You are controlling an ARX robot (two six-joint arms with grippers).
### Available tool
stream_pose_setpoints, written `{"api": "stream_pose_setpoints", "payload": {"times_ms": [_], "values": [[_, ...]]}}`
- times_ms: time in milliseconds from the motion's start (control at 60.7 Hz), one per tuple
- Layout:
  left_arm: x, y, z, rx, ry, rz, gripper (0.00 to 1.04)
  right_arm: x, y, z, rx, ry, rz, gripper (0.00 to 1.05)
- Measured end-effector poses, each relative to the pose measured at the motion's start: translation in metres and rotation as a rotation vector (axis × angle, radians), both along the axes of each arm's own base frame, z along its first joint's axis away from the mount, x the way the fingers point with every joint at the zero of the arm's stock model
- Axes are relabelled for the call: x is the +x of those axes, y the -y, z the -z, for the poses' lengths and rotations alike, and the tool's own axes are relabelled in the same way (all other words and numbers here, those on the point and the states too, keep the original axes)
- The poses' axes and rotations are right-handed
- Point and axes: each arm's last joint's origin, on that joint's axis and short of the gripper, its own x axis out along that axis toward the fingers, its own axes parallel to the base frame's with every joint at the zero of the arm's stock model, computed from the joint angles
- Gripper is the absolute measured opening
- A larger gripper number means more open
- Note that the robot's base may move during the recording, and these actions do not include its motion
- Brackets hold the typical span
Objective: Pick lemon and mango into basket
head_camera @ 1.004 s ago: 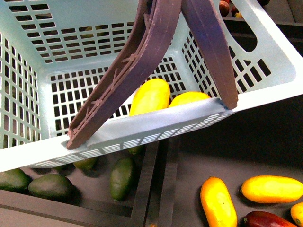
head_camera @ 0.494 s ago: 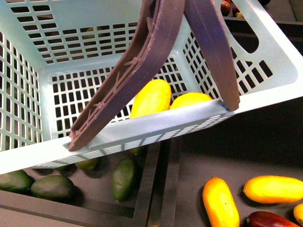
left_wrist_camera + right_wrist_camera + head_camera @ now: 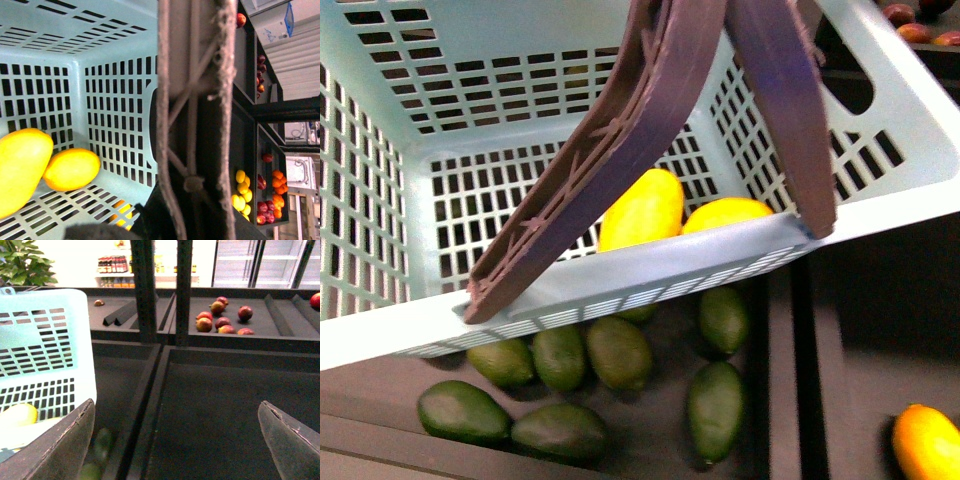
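Observation:
The turquoise basket (image 3: 620, 275) hangs tilted and fills most of the front view, its two brown handles (image 3: 620, 150) raised. Inside lie the long yellow mango (image 3: 640, 208) and, touching it, the shorter lemon (image 3: 725, 213). The left wrist view looks down into the basket (image 3: 115, 105) at the mango (image 3: 20, 167) and lemon (image 3: 71, 169). My left gripper (image 3: 187, 210) is shut on a basket handle (image 3: 192, 100), with its fingers mostly hidden. My right gripper (image 3: 175, 440) is open and empty over a dark shelf tray, beside the basket (image 3: 45, 355).
Several green avocados (image 3: 620, 355) lie in the dark bin under the basket. Another yellow mango (image 3: 925, 445) shows at the lower right. Red fruits (image 3: 222, 320) sit on a back shelf past black uprights (image 3: 142, 290). Yellow and orange fruits (image 3: 242, 192) fill side trays.
The basket, with the fruit inside, has shifted left over the avocado bin. The yellow mangoes on the right shelf are now almost out of view.

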Motion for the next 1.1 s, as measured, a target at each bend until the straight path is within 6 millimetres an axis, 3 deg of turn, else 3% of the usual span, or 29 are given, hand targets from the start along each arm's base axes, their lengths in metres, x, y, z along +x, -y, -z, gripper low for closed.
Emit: {"api": "stream_pose_setpoints", "payload": {"times_ms": [1103], "values": [[0.0027, -0.0052, 0.0003, 0.009, 0.006, -0.022, 0.05, 0.0001, 0.0002, 0.0003, 0.0, -0.002, -0.003, 0.96]]}}
